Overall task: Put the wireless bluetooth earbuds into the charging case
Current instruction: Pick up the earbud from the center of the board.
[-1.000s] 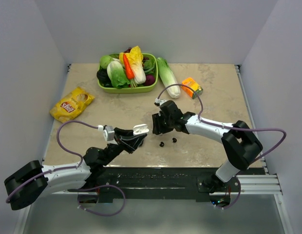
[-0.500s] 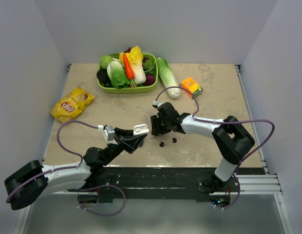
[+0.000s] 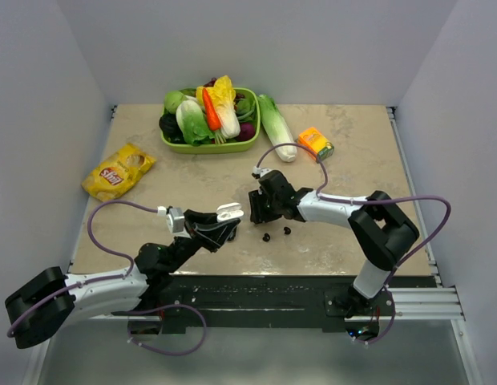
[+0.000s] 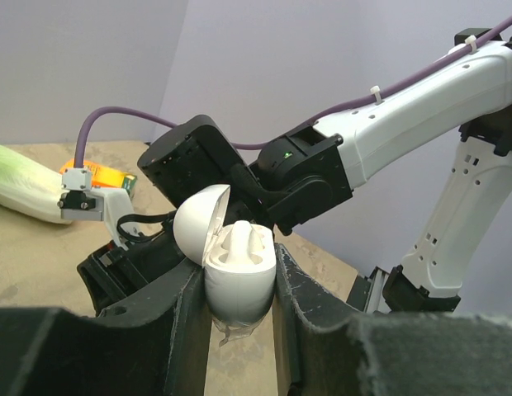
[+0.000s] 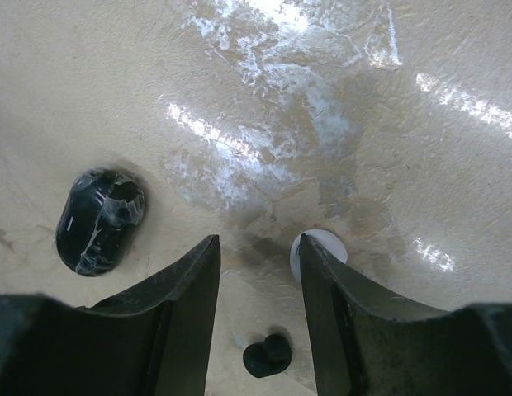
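One black earbud (image 5: 268, 355) lies loose between the right claw's (image 5: 258, 244) parted jaws.

1. Black earbuds (image 3: 267, 237): I count two.
2. White earbud (image 5: 320, 246): one that I can see, partly hidden.
3. Charging case (image 4: 239, 264): one, white.
4. Chip bag (image 3: 118, 171): one, yellow.
5. Green basket (image 3: 208, 147) of vegetables: one.
6. Orange box (image 3: 316, 143): one.
7. Loose cabbage (image 3: 276, 127): one.

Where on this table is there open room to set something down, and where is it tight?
Bare tabletop lies between the chip bag and the vegetable basket, and on the right from the orange box to the table edge. Crowded: front centre, where the left arm and right arm meet over two black earbuds.
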Robot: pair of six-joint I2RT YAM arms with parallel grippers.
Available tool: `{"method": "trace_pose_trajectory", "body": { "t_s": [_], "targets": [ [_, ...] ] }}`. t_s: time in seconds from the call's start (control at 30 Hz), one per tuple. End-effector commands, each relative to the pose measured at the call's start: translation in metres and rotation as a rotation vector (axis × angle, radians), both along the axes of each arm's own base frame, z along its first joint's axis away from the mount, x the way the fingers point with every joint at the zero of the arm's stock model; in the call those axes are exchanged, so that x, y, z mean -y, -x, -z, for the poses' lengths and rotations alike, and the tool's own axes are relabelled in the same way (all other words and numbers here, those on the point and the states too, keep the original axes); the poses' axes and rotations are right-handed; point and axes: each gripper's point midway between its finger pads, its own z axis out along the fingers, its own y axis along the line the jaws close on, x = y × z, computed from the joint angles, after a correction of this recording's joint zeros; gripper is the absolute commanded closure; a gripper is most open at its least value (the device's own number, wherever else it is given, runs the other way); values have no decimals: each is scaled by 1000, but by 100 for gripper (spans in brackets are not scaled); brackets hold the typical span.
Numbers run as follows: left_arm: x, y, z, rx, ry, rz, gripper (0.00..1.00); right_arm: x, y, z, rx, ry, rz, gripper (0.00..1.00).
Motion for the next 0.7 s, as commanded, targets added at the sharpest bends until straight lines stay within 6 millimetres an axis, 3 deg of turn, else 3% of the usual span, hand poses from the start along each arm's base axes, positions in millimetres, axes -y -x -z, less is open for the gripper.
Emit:
{"method": "trace_pose_trajectory", "body": {
  "t_s": [0.0,0.67],
  "targets": [
    [-39,26,79,-38,-86,-10,100,19,-2,-1,37,56,48,53],
    [-38,28,77,-37,-80,5,100,17,-2,-31,95,-15,50,51]
  ]
}}
